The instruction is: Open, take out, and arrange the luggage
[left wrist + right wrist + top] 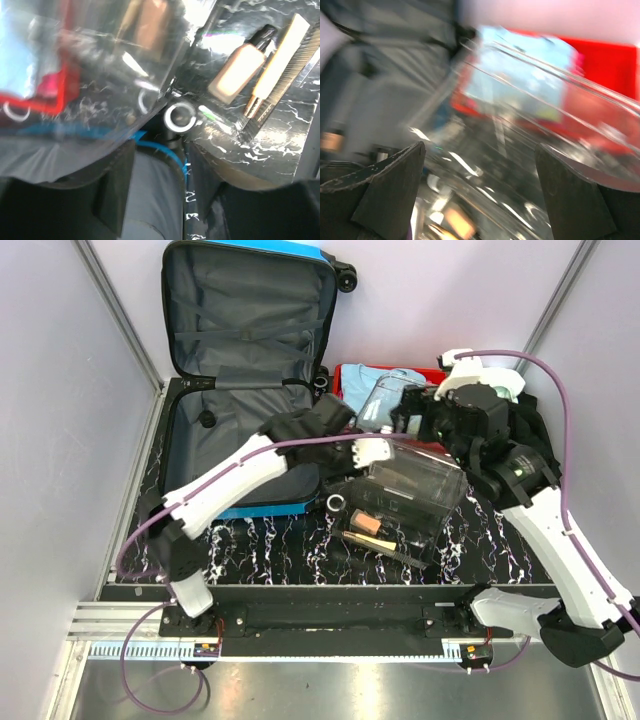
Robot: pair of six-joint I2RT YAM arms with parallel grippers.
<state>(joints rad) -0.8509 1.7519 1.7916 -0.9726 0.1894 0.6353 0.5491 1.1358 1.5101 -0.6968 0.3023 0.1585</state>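
I see the luggage open at the tabletop's far-left corner, lid upright. Some items are out (bottle, comb, near the front edge); arranging looks unfinished. Left gripper apart, empty; right gripper wide over the clear bin.

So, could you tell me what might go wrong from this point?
1. The clear bin looks tilted, and neither the left gripper nor the right gripper, both open, seems to grip it; it might tip onto the bottle and comb.
2. The small ring lies close to the left gripper; a sweep might knock it away.
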